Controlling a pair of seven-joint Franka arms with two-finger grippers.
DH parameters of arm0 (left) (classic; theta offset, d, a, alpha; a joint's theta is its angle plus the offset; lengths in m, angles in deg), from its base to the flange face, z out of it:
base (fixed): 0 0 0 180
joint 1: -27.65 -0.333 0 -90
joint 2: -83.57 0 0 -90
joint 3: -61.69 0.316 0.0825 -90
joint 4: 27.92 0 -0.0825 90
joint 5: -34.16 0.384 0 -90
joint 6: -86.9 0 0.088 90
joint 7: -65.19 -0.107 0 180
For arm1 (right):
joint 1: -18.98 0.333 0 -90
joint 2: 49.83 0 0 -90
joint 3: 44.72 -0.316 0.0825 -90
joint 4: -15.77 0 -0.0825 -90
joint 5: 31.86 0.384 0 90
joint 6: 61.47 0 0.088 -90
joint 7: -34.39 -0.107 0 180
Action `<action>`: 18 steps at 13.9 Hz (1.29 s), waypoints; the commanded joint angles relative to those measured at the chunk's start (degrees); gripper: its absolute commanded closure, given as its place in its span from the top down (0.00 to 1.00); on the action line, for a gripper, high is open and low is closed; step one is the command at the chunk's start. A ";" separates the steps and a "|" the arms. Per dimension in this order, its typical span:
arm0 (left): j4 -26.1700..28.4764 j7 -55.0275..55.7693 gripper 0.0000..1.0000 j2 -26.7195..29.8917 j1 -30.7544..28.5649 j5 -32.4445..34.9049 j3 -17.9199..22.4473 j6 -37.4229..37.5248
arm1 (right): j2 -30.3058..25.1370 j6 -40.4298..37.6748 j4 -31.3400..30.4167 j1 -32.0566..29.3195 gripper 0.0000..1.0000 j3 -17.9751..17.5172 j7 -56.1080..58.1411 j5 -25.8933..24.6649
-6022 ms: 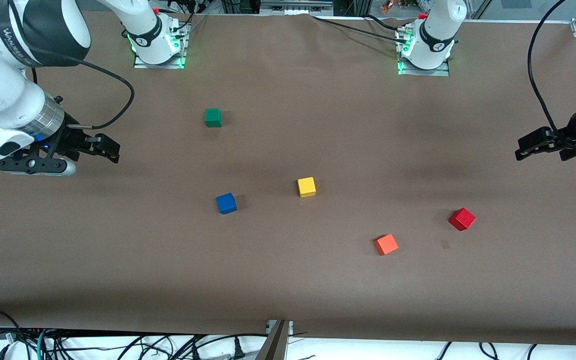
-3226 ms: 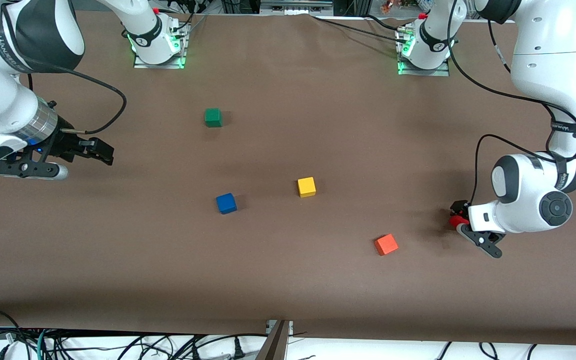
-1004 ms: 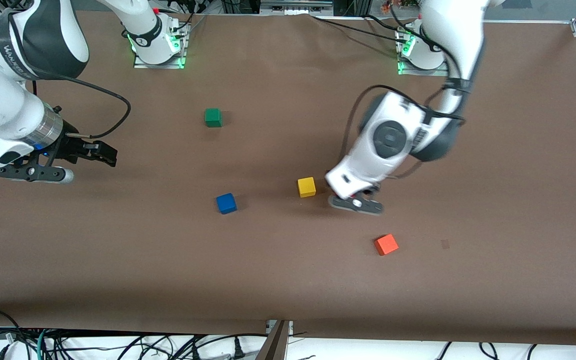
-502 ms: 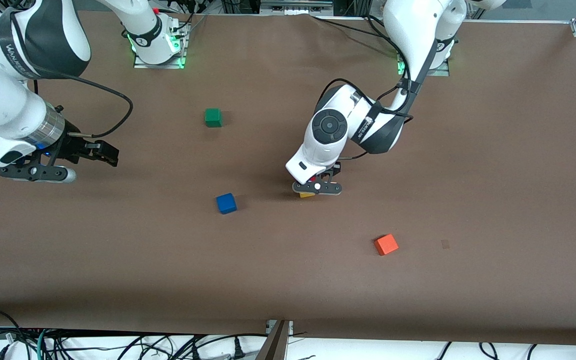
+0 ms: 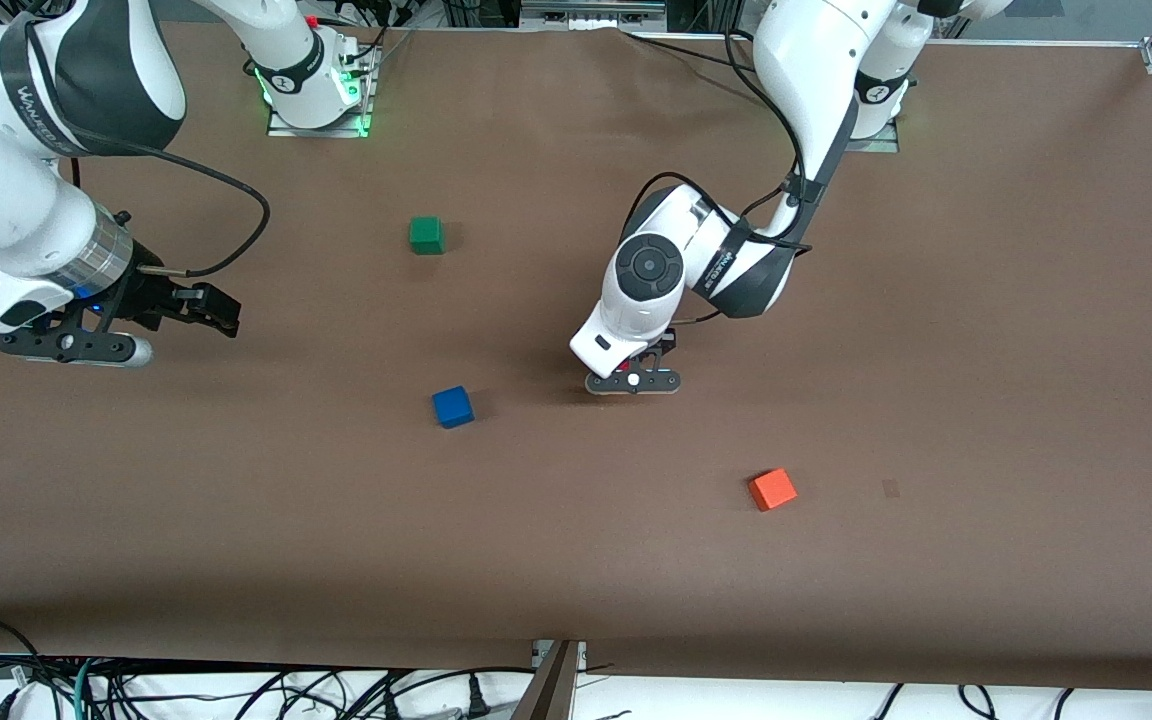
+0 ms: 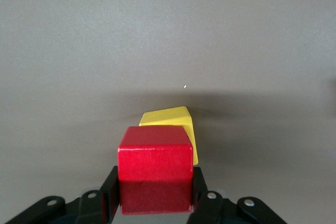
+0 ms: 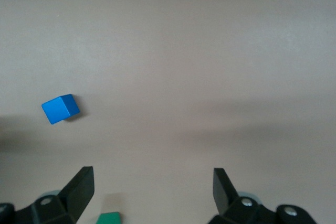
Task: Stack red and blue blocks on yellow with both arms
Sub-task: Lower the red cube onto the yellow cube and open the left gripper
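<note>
Your left tool (image 5: pixel 633 372) is clamped on the red block (image 6: pixel 155 161), one finger pressed against each side face. The left arm reaches down from its base toward the middle of the desk (image 5: pixel 936 300), and from the front camera its wrist hides almost everything under it; only a speck of red shows there. Look at the left wrist view instead: the yellow block (image 6: pixel 176 121) sits on the desk directly under the red one, and part of its top and one side face show past the red block's edge. You cannot tell from these views whether the red block already touches the yellow one or hangs just above it.

Your right tool (image 5: pixel 198 308) is spread wide with nothing between its fingers (image 7: pixel 79 190). It waits above the desk at the right arm's end.

The blue block (image 5: pixel 453 407) lies on the desk, toward the right arm's end from the left tool and slightly nearer the front camera. The green block (image 5: pixel 426 235) sits farther from that camera than the blue one. The orange block (image 5: pixel 772 489) lies nearest the camera, toward the left arm's end.
</note>
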 commanded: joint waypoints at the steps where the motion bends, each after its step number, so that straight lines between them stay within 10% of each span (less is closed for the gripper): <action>1: -1.95 1.64 0.00 -1.50 1.67 -0.97 1.00 -0.51 | -0.36 -0.32 -0.11 1.12 1.00 -0.38 -3.07 -0.36; 8: -2.04 3.14 0.00 -1.94 1.94 -1.14 1.00 -1.39 | 1.93 0.30 -0.03 3.15 1.00 -0.20 -3.08 -4.31; 9: -2.04 2.88 0.75 -1.94 1.68 -1.14 1.09 -1.39 | 1.93 0.21 -0.02 3.32 1.00 -0.29 -3.16 -4.31; 10: -2.30 3.05 1.00 -1.77 1.59 -1.14 1.26 -1.39 | 1.93 0.21 -0.02 3.23 1.00 -0.37 -3.08 -4.14; 18: -19.59 -9.55 1.00 6.23 -17.46 -0.70 1.97 22.84 | 3.95 -4.10 0.50 6.22 1.00 -0.29 -1.77 -4.22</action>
